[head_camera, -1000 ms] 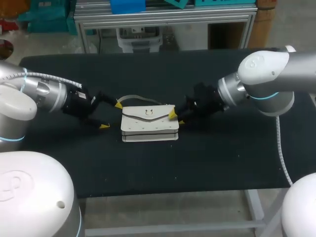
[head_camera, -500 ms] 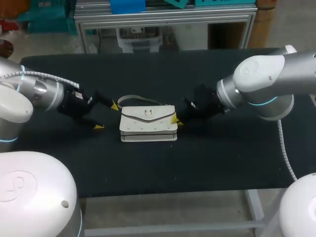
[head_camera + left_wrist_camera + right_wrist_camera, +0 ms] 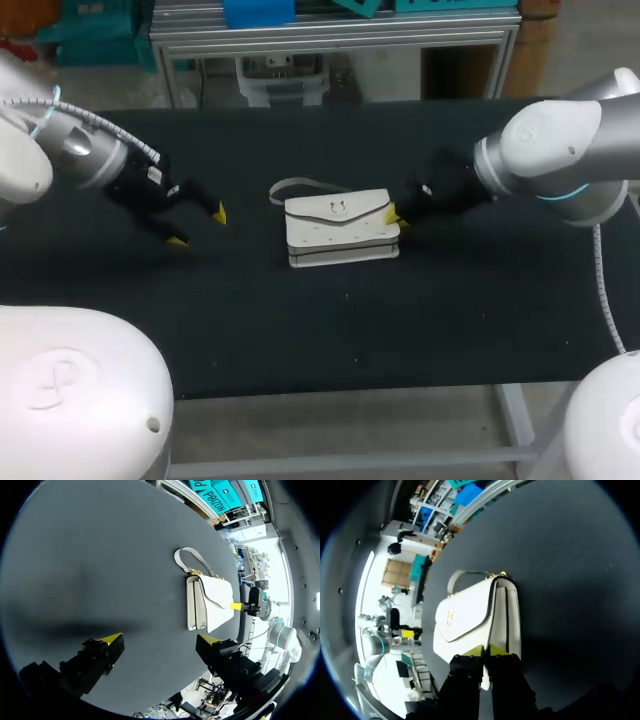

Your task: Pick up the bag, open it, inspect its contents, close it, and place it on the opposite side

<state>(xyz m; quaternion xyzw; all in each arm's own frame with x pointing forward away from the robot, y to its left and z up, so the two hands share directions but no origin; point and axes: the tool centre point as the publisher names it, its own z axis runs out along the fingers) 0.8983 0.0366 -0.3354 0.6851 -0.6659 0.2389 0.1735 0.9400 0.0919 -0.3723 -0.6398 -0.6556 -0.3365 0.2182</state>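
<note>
White leather flap handbag [image 3: 338,228] with strap: lying on the black table [image 3: 300,340], centre of frame. My right gripper [image 3: 393,216], at its right end: fingers pinching the bag's edge. My left gripper [image 3: 199,227], centre-left, well apart from it: fingers spread.

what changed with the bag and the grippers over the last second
The right gripper, shut on the end of the white handbag, has dragged it toward my right. The left gripper, open, has backed off to the left. The flap stays closed, and the bag stays on the table.
</note>
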